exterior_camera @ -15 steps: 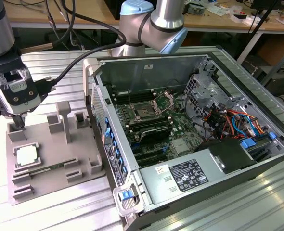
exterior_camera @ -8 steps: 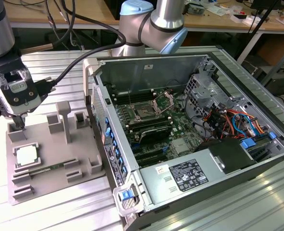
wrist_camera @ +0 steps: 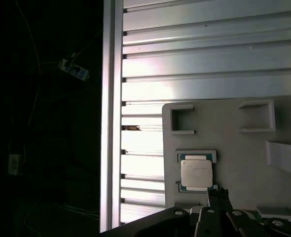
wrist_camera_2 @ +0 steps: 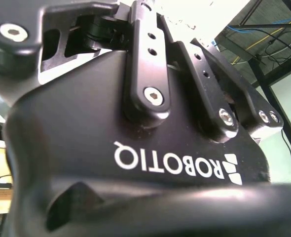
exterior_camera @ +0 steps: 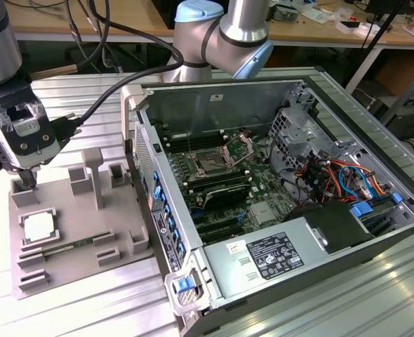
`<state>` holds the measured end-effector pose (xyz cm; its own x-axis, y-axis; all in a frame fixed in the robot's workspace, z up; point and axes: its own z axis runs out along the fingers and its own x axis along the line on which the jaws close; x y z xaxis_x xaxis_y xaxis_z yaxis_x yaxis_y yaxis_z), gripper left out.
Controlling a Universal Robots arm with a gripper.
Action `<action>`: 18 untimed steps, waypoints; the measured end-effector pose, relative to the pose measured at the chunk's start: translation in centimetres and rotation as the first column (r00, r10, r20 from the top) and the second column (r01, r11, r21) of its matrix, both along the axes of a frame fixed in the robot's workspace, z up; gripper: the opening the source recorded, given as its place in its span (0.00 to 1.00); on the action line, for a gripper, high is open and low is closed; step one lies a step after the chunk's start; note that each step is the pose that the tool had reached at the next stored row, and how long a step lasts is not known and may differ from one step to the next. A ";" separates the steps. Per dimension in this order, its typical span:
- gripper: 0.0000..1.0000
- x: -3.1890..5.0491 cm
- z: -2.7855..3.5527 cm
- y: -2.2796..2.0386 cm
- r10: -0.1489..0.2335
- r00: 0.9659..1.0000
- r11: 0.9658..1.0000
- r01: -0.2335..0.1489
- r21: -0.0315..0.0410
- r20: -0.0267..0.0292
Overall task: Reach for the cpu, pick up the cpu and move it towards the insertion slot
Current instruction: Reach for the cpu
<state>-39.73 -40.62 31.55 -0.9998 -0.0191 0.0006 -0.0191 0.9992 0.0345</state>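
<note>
Gripper [exterior_camera: 27, 181] hangs well above the grey fixture plate [exterior_camera: 116, 225], by the plate's edge on the exterior view's left. It is high above the cpu [exterior_camera: 37, 228] and, as far as I can see, not touching it. Jaw state: shut, and the gripper carries nothing, since the cpu lies flat in its shallow square nest, silver top up, near the plate's edge on the exterior view's left. The first wrist view looks straight down on the chip in that nest, w/ the gripper tip well above it. Insertion slot [exterior_camera: 210, 163] sits on the motherboard [exterior_camera: 263, 184] inside the open PC case [exterior_camera: 221, 105], toward the case's far wall and well apart from the plate. Its metal bracket [exterior_camera: 241, 145] is swung up and the socket centre looks bare. Progress, my read: the reach is only partly done. Grasp, lift and carry to the slot are not yet done.
</note>
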 end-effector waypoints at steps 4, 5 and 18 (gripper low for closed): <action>0.11 0.00 -0.08 0.00 0.000 1.000 1.000 0.000 0.000 0.000; 0.11 0.00 -0.10 0.00 0.000 1.000 1.000 0.000 0.000 0.000; 0.11 0.00 -0.40 0.00 0.000 1.000 1.000 0.000 0.000 0.000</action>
<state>-39.74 -40.62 31.15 -0.9998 -0.0191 0.0006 -0.0191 0.9992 0.0345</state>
